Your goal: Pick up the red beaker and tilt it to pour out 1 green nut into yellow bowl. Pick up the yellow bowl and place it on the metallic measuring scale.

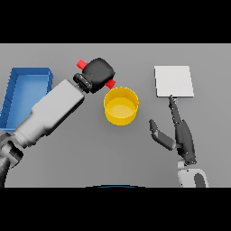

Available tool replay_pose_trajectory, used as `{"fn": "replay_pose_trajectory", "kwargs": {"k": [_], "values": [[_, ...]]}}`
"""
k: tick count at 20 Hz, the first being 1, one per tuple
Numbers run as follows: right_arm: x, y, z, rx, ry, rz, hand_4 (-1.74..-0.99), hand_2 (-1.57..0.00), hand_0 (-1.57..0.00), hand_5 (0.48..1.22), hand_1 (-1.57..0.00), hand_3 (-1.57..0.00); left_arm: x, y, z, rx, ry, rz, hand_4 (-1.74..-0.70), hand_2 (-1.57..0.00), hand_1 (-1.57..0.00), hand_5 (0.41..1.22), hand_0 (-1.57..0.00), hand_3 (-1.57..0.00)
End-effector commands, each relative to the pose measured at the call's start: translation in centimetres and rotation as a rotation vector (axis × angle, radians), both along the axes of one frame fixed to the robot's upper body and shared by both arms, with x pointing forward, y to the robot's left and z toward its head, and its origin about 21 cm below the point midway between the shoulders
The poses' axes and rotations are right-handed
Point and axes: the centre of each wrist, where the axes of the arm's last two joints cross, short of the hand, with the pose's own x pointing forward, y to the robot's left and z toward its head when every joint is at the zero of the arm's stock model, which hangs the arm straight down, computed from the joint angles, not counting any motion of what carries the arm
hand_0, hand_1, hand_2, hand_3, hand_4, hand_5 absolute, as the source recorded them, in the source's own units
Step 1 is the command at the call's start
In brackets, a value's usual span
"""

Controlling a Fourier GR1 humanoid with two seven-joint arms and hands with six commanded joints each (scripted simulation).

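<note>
My left hand (99,72) is shut on the red beaker (81,63), which lies tilted in its grip. Only the beaker's two red ends show, one above the hand and one at the lower right, right over the rim of the yellow bowl (121,105). The bowl stands upright at the table's middle, and I see no green nut in it. The metallic measuring scale (174,81) lies flat to the bowl's right. My right hand (180,133) rests open just below the scale, its fingertips reaching the scale's front edge.
A blue bin (26,92) stands at the far left, beside my left forearm.
</note>
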Motion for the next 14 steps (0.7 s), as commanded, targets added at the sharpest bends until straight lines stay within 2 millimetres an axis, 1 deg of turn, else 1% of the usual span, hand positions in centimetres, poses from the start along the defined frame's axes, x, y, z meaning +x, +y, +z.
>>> {"fn": "replay_pose_trajectory", "kwargs": {"k": [1,3,4,6,7,8,9,11,12,13,14], "values": [[0.1,-0.3,0.1,-0.002,0.001,0.007,-1.065,0.00,0.00,0.676,0.00,0.00,0.0,-0.6,0.1,0.049,-0.017,-0.017,-1.67,-1.57,-1.57,1.217,-1.57,-1.57],[0.0,0.1,0.0,-0.015,-0.006,0.019,-1.066,0.00,0.00,0.689,0.00,0.00,0.3,-1.5,0.1,0.159,-0.050,-0.035,-1.70,-1.57,-1.57,1.219,-1.57,-1.57],[0.0,0.1,-0.2,-0.008,0.003,0.016,-1.069,0.00,0.00,0.689,0.00,0.00,0.3,-1.6,0.6,0.204,-0.062,-0.049,-1.71,-1.57,-1.57,1.219,-1.57,-1.57],[0.2,0.3,0.0,-0.005,-0.007,0.023,-1.063,0.00,0.00,0.694,0.00,0.00,0.6,-1.9,0.7,0.289,-0.090,-0.058,-1.72,-1.57,-1.57,1.220,-1.57,-1.57],[0.0,0.1,-0.1,0.005,-0.008,0.026,-1.063,0.00,0.00,0.697,0.00,0.00,0.7,-2.1,0.8,0.311,-0.104,-0.072,-1.72,-1.57,-1.57,1.220,-1.57,-1.57],[0.0,0.4,-0.1,-0.009,-0.005,0.017,-1.060,0.00,0.00,0.700,0.00,0.00,0.7,-2.3,0.9,0.335,-0.114,-0.087,-1.73,-1.57,-1.57,1.220,-1.57,-1.57],[0.2,0.3,0.2,-0.007,-0.001,0.014,-1.058,0.00,0.00,0.696,0.00,0.00,0.6,-2.9,0.8,0.346,-0.131,-0.092,-1.73,-1.57,-1.57,1.220,-1.57,-1.57],[0.1,-0.2,0.0,0.021,-0.002,0.018,-1.056,0.00,0.00,0.693,0.00,0.00,0.2,-3.6,0.5,0.376,-0.164,-0.115,-1.73,-1.57,-1.57,1.221,-1.57,-1.57],[0.3,0.0,0.2,0.023,-0.006,0.024,-1.063,0.00,0.00,0.699,0.00,0.00,0.0,-3.9,0.2,0.379,-0.176,-0.131,-1.73,-1.57,-1.57,1.221,-1.57,-1.57],[0.1,0.2,0.1,0.022,-0.011,0.022,-1.058,0.00,0.00,0.700,0.00,0.00,0.1,-3.9,0.2,0.396,-0.199,-0.131,-1.74,-1.57,-1.57,1.221,-1.57,-1.57],[0.2,0.1,0.0,0.019,-0.006,0.015,-1.053,0.00,0.00,0.697,0.00,0.00,-0.2,-4.2,-0.1,0.416,-0.217,-0.145,-1.74,-1.57,-1.57,1.221,-1.57,-1.57]]}}
